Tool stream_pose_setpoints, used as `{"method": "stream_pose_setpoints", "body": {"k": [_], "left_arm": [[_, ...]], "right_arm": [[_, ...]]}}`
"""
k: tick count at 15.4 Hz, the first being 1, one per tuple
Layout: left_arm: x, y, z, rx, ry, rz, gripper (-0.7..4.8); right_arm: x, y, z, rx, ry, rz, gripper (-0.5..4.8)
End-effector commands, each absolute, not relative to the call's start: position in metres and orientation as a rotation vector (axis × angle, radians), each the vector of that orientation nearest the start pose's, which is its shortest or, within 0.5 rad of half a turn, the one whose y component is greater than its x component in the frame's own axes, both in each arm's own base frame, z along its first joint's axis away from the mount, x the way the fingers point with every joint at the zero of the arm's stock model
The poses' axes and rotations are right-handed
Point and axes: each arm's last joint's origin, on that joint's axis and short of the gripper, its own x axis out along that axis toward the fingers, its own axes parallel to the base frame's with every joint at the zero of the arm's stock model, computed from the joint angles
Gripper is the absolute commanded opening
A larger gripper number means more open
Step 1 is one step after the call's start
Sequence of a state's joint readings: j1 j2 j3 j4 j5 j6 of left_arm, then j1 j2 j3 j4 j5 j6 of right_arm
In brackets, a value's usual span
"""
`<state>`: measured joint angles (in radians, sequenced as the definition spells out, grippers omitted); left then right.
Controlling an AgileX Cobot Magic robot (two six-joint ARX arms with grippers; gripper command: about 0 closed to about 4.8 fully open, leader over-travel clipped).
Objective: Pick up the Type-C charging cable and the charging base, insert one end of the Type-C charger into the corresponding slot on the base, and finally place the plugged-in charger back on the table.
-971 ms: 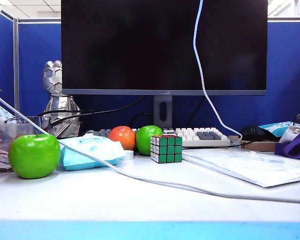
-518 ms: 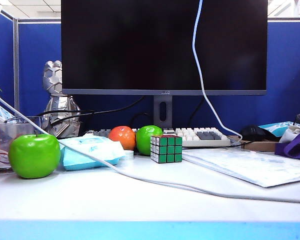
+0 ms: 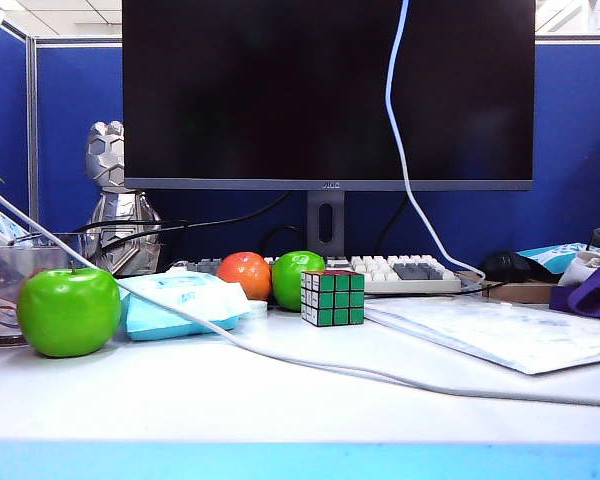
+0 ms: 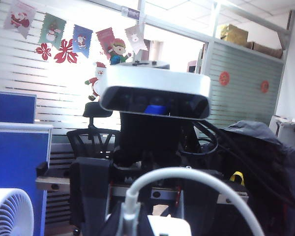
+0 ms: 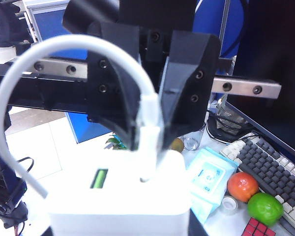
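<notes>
The charging base point(image 5: 123, 194), a white block with a green mark, fills the low part of the right wrist view. My right gripper point(image 5: 119, 231) is shut on it, its fingers mostly hidden behind the block. The Type-C charging cable point(image 5: 64, 49) arcs up from its white plug point(image 5: 150, 120), which stands in the top of the base. My left gripper point(image 5: 148, 135) is shut on that plug. The left wrist view shows the left gripper point(image 4: 130, 223), the plug point(image 4: 131, 204) and the base point(image 4: 169, 227). No gripper shows in the exterior view, where a thin white cable point(image 3: 400, 150) hangs from above.
On the table point(image 3: 280, 415) are a green apple point(image 3: 68, 310), a blue wipes packet point(image 3: 180, 300), an orange fruit point(image 3: 244, 275), a second green apple point(image 3: 292, 278), a Rubik's cube point(image 3: 332, 297), a keyboard point(image 3: 400, 272), a flat white packet point(image 3: 500, 330) and a long white cord point(image 3: 280, 358).
</notes>
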<state>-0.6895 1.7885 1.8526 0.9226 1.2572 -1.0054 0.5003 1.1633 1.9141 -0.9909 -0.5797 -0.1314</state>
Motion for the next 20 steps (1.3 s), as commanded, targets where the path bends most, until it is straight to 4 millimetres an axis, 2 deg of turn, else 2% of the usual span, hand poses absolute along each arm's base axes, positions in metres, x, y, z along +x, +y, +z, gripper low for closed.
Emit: {"method": "stream_pose_setpoints", "body": {"k": [1,6,14,20], "left_arm": [[0.2571,-0.2520,0.4985,-0.225,-0.093,-2.129,-0.06],[0.2574,-0.2522,0.4982,-0.214,-0.110,-2.126,-0.06],[0.2593,-0.2540,0.4959,-0.196,-0.096,-2.128,-0.06],[0.2629,-0.2571,0.4913,-0.191,-0.035,-2.131,-0.06]], "right_arm": [[0.1148,0.0805,0.5504,-0.121,0.021,1.078,-0.01],[0.1144,0.0803,0.5510,-0.186,-0.025,1.078,-0.01],[0.1151,0.0802,0.5581,-0.102,-0.053,1.055,-0.01],[0.1172,0.0816,0.5572,-0.142,-0.068,1.062,-0.01]]}}
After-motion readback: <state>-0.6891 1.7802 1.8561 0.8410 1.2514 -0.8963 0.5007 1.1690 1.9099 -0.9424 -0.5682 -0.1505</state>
